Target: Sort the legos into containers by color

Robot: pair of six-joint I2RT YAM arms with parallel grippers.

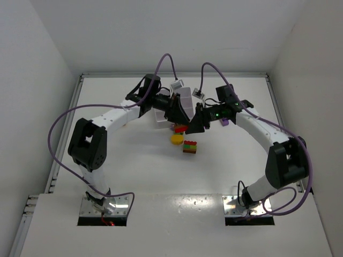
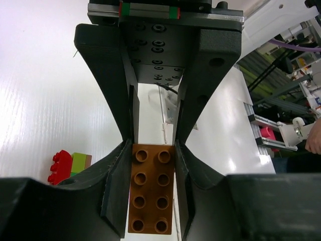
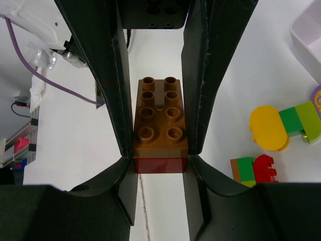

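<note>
**A:** Where is our brick?

**B:** Mid-desk, between our two grippers, which face each other tip to tip. Our left gripper is clenched on the brownish-orange two-by-four plastic brick, pads flush against both long sides.

**A:** And the right one?

**B:** Our right gripper meets the same stack from its right end. Its tips are drawn in on the dark red plastic brick seated under the orange one, so we read it as grasping that. We cannot tell how deep the bite goes.

**A:** Which way does the long axis run?

**B:** Left to right, along the line from one gripper to the other, studs up. Orange is on top and red is beneath. We judge that pulling straight apart along that axis would fight the studs. The split has to go across it, with one brick lifting or tilting off the other.

**A:** And where do we go afterwards?

**B:** The white plastic tray lies just far of the stack, towards the left gripper's side, and the arms hide most of it from above. Our left arm is nearer to it. The yellow round piece and the red, green and orange clump lie on the desk just near of the stack.
</note>
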